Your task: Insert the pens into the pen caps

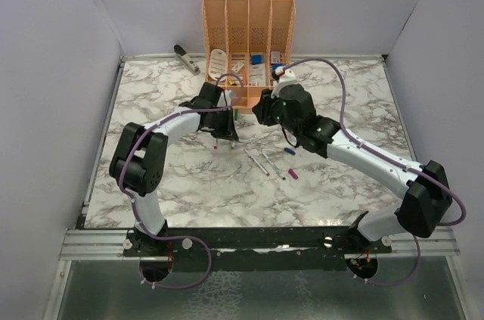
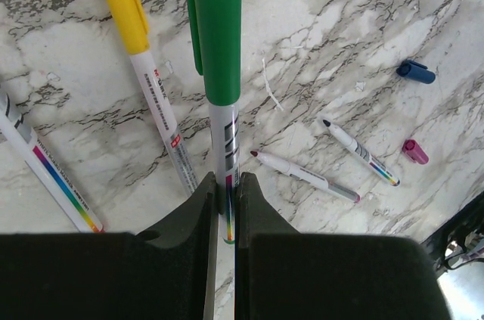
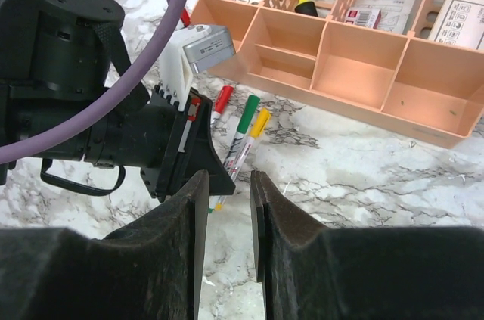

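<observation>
The left fingers (image 2: pixel 200 218) are clenched on the green-capped pen (image 2: pixel 217 48). They pinch its white barrel near the tail, and the cap points to the top of the left wrist view. The right fingers (image 3: pixel 276 218) stand parted with nothing between them, facing the left pair from close by.

The pinch sits far from the cap, so any push on the cap end would likely lever the pen round or slide it out, since smooth plastic gives narrow pads little hold. Whether the green cap is pressed fully home I cannot tell; if not, it could work loose.

Lowering this pen risks nudging the yellow-capped pen (image 2: pixel 140 63) just to its left. Round barrels would roll readily on the polished counter (image 2: pixel 340 17). The maroon-tipped pen (image 2: pixel 302 175) and dark-tipped pen (image 2: pixel 361 152) lie bare at lower right of centre. The blue cap (image 2: pixel 416 72) and magenta cap (image 2: pixel 414 151) lie apart from them just to the right. They are small and light, and a mis-aimed pinch would probably flick them away. With both sets of fingers crowded at the centre of the top view, a knock between them is a further hazard.

The counter is glossy, white with grey veining. The pens are slim white cylinders with printed rainbow bands, and the caps are short opaque tubes — the blue one with a clip. The fingers are matte black wedges. At top centre stands a peach organiser (image 1: pixel 248 29) of rigid lattice plastic, with a stapler (image 1: pixel 187 59) to its left.
</observation>
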Controlling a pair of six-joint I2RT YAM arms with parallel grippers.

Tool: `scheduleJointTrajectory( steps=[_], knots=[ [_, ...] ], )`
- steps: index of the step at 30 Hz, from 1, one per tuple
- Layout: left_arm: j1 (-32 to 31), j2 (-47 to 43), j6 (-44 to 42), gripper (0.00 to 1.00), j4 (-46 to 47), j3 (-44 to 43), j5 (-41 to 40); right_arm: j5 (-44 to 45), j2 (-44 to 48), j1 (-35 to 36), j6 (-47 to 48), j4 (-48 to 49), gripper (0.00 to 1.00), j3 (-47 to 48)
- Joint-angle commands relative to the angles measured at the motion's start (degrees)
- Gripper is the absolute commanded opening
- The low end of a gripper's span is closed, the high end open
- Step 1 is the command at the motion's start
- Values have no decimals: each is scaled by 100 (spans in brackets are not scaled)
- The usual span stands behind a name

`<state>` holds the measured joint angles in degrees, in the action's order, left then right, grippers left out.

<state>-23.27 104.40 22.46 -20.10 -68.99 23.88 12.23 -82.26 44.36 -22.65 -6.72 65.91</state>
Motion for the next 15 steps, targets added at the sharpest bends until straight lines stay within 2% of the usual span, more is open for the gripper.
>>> scheduleJointTrajectory(
  steps=[1, 10, 15],
  knots=[
    [-11, -22, -136, 0, -326, -172, -363, 185, 98, 20, 65, -220, 29, -135],
    [119, 201, -308, 1, -631, -442, -831, 60, 74, 20, 26, -355, 29, -273],
    [210, 349, -378, 11, -748, -514, -957, 77, 122, 20, -21, -383, 29, -398]
  ],
)
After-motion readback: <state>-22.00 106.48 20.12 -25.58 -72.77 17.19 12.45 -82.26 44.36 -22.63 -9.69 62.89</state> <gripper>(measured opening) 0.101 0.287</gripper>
